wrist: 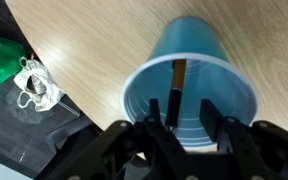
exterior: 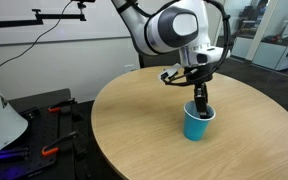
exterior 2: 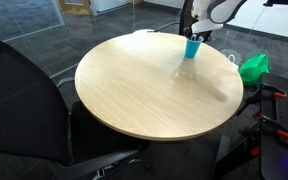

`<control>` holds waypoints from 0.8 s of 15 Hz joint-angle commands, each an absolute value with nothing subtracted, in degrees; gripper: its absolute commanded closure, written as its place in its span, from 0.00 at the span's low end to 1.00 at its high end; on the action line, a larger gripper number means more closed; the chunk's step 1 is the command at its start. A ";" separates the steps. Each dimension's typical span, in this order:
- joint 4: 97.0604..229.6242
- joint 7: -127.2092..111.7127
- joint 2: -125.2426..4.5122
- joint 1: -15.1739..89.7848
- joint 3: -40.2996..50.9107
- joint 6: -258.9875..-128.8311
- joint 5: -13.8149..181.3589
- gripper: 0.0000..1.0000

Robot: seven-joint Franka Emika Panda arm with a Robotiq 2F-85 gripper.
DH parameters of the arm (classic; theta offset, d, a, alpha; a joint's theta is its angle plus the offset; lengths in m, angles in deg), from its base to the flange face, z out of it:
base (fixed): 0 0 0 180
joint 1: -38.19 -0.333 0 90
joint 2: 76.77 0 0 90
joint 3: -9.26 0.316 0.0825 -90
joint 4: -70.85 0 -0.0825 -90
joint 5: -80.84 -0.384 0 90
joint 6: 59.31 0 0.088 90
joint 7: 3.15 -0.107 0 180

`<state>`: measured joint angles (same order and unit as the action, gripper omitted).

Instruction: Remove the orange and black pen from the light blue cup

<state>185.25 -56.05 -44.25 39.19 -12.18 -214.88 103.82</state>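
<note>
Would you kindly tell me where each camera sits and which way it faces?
Exterior view: low beside the table, facing the light blue cup; arm and gripper show.
Exterior view: higher, farther off behind a black chair, facing across the table; arm partly shows.
Wrist view: looks down into the cup at the orange and black pen; gripper at bottom.
Shared: cup and table.

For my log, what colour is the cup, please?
The cup is light blue; see wrist view.

Your gripper point(wrist: 189, 128) hangs over the light blue cup point(wrist: 196, 42), its dark fingers apart at the near rim. You see the orange and black pen point(wrist: 176, 85) leaning against the inner wall, black end up. The cup stands on the wooden table point(wrist: 94, 30).
</note>
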 commanded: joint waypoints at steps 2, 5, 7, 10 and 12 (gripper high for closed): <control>184.44 -54.46 -43.90 38.13 -13.82 -215.85 102.41 0.53; 184.14 -54.81 -43.73 37.96 -14.20 -215.88 102.52 0.63; 184.03 -55.11 -43.64 37.82 -14.49 -215.95 102.64 0.68; 183.96 -55.57 -43.58 37.50 -15.03 -216.04 102.90 0.71; 183.91 -55.86 -43.47 37.24 -15.44 -216.06 103.04 0.72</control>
<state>184.43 -56.07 -44.19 38.82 -13.59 -214.89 103.82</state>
